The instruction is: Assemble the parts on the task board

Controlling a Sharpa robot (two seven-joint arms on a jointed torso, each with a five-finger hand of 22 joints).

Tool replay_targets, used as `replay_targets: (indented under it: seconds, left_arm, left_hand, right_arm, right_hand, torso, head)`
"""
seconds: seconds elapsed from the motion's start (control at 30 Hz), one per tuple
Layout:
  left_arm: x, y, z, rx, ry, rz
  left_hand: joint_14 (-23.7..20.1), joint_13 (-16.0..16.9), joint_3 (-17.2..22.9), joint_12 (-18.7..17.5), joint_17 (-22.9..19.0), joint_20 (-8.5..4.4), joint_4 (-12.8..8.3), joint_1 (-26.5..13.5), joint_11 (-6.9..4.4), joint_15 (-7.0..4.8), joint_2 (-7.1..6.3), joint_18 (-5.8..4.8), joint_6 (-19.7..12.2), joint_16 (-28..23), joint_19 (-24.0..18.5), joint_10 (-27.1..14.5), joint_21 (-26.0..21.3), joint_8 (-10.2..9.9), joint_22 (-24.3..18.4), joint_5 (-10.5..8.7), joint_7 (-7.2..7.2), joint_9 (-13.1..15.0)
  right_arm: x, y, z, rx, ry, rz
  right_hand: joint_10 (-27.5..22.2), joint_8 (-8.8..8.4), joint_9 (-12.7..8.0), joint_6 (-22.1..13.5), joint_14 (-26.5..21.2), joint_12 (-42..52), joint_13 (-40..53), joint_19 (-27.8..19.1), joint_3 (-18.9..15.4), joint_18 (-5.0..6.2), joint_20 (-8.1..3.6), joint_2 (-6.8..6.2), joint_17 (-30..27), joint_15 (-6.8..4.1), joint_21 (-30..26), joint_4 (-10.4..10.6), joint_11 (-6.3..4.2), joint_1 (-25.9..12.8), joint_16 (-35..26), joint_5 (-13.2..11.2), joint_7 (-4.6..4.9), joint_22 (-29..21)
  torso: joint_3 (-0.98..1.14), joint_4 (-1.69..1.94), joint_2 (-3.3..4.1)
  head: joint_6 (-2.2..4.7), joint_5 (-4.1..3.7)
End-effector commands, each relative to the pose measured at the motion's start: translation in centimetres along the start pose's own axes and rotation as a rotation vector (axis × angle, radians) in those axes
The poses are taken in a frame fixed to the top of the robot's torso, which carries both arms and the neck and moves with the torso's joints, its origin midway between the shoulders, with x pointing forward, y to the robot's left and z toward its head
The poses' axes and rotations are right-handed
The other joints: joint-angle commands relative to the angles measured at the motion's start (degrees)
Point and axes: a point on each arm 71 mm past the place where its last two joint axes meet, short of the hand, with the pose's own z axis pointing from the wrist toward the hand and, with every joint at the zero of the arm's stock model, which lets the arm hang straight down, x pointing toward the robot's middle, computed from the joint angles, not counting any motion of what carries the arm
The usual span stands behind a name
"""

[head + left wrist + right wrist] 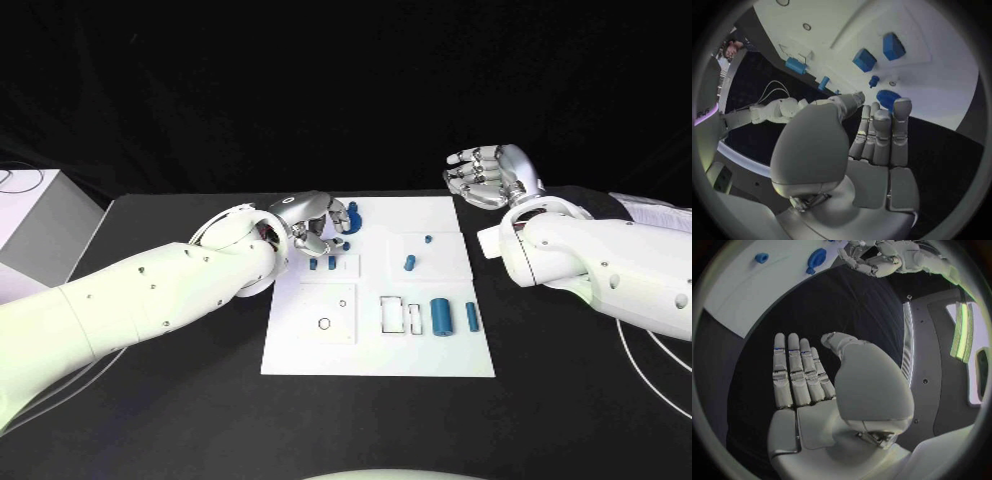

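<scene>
1. White rectangular task board (pixel 378 345) lies flat in the middle of the black surface (pixel 173 410), between the two white arms.
2. Small blue parts sit on the board: a thick blue cylinder (pixel 440 316) and a thinner blue pin (pixel 472 317) lie side by side near the board's right edge, beside a white rectangular outline (pixel 392 314).
3. A short blue peg (pixel 410 263) lies further back on a raised white square, with another tiny blue piece (pixel 428 239) just behind it.
4. Two small blue blocks (pixel 323 265) stand on the board's left part, just beside the left hand.
5. The left hand (pixel 306 224) hovers over the board's far left corner, fingers bent and together in the left wrist view, holding nothing; a blue ring-shaped part (pixel 888 98) lies right at its fingertips (pixel 901 106), though contact cannot be told.
6. The right hand (pixel 490 176) is raised off the board's far right corner, over the black surface, palm flat with its fingers extended and empty.
</scene>
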Motion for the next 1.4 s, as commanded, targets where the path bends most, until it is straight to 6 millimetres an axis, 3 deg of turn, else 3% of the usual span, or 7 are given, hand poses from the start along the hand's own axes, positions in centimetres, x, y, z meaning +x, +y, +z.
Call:
replay_targets:
  seconds: [0.03,0.53,1.0,1.27,1.4]
  left_arm:
    - [0.8,-0.1,0.3,0.004,0.075,0.058]
    - [1.8,-0.1,1.4,-0.046,0.126,0.091]
    - [2.1,-0.6,1.9,-0.067,0.153,0.095]
    - [2.1,-0.7,2.0,-0.076,0.151,0.096]
    - [2.2,-0.6,2.0,-0.083,0.159,0.097]
  left_hand:
    - [0.44,-0.35,-0.22,-0.53,0.21,0.0,-0.35,-0.98,0.09,-0.16,-0.02,-1.26,0.46,0.51,0.66,0.44,0.71,-0.58,0.74,-0.1,-0.11,-0.4]
    - [0.98,-1.23,-1.59,-1.72,0.46,0.13,-0.54,-2.13,0.17,-0.05,-0.25,-1.58,1.1,1.73,1.53,0.39,2.11,-1.68,2.28,-0.13,-0.41,-1.26]
    - [1.85,-1.61,-1.25,-2.02,1.44,0.12,-1.3,-1.33,0.07,-0.11,0.6,-1.95,1.77,3.21,2.83,1.31,3.93,-2.38,4.21,-0.11,-0.44,-1.79]
    - [2.35,-1.74,-0.65,-1.94,1.88,-0.03,-1.79,-0.96,-0.18,-0.31,1.63,-2.14,3.03,4.19,3.48,2.48,5.06,-2.55,5.34,-0.11,-0.55,-2.04]
    - [4.41,-1.21,0.28,-0.68,4.56,-0.72,-3.61,0.6,-1.12,-1.14,2.96,-2.83,4.76,6.46,5.95,5.26,8.18,-2.66,8.69,-0.1,-0.79,-2.25]
  right_arm:
    - [0.2,0.1,0.0,-0.011,0.018,0.002]
    - [0.4,0.2,0.0,-0.013,0.02,0.004]
    - [0.5,0.3,0.0,-0.015,0.024,0.005]
    - [0.6,0.3,0.0,-0.015,0.024,0.006]
    - [0.6,0.3,0.0,-0.015,0.025,0.006]
  right_hand:
    - [-0.25,-0.3,-0.03,-0.17,0.11,-0.31,-0.07,-0.24,-0.09,0.32,-0.17,0.08,-0.07,0.39,-0.25,-0.34,0.24,0.16,-0.32,0.37,0.87,-0.09]
    - [-0.29,-0.34,-0.04,-0.2,0.1,-0.33,-0.07,-0.25,-0.12,0.31,-0.15,0.08,-0.13,0.42,-0.26,-0.33,0.28,0.09,-0.37,0.38,0.9,-0.17]
    - [-0.32,-0.37,-0.04,-0.21,0.1,-0.35,-0.08,-0.25,-0.12,0.3,-0.14,0.1,-0.18,0.44,-0.26,-0.31,0.3,0.02,-0.41,0.44,0.92,-0.26]
    - [-0.32,-0.37,-0.04,-0.21,0.1,-0.35,-0.08,-0.25,-0.12,0.3,-0.14,0.1,-0.18,0.44,-0.26,-0.31,0.3,0.02,-0.41,0.44,0.92,-0.26]
    - [-0.32,-0.39,-0.05,-0.19,0.12,-0.36,-0.07,-0.25,-0.13,0.3,-0.12,0.16,-0.24,0.46,-0.25,-0.26,0.31,-0.08,-0.45,0.51,0.94,-0.36]
  torso:
    - [0.0,-0.05,-0.04]
    - [0.04,0.02,-0.03]
    - [0.05,0.04,-0.01]
    - [0.05,0.03,-0.09]
    - [0.06,0.06,-0.09]
  head:
    - [-0.02,-0.12]
    - [0.04,-0.37]
    - [-0.35,-0.37]
    - [-0.49,-0.42]
    - [-0.54,-0.49]
